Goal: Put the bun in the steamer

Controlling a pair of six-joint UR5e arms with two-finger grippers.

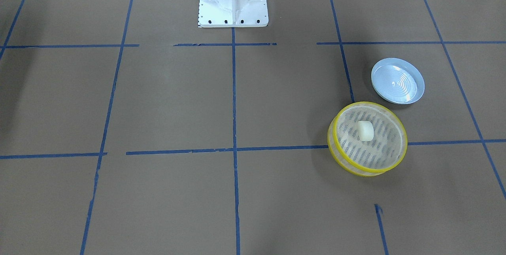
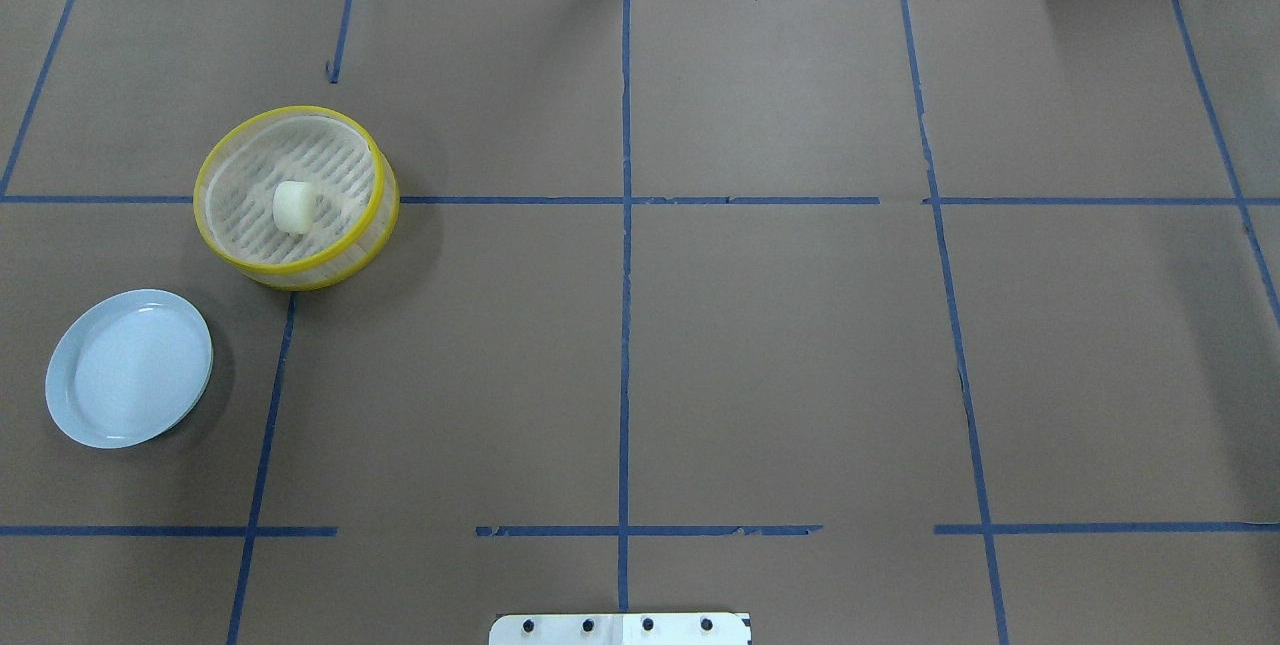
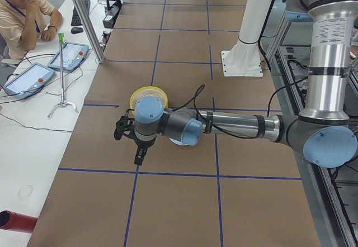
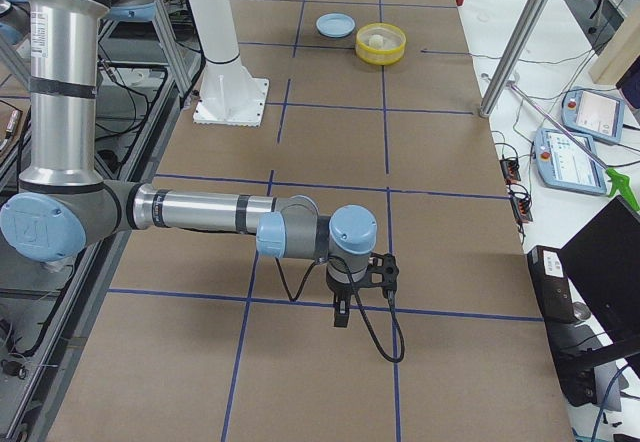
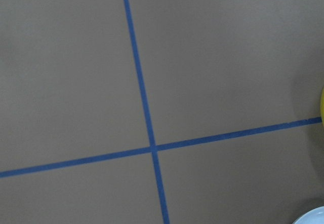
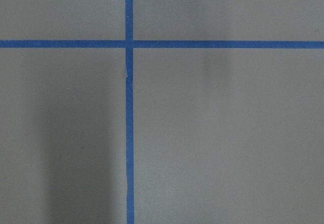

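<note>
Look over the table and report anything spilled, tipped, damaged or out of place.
Nothing stands out. The bun sits inside the steamer, which rests flat on the table. The blue plate lies upright and empty beside it, not touching it.

A robotics lab: paper-covered table gridded in blue tape, teach pendants, a seated operator alongside

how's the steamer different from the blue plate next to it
The steamer has yellow rims, a translucent whitish wall and a slotted base; the plate is solid pale blue. The steamer has a taller wall and looks wider than the shallow plate. The steamer holds the bun; the plate holds nothing. Both are round and sit flat on the table, apart from each other.
</note>
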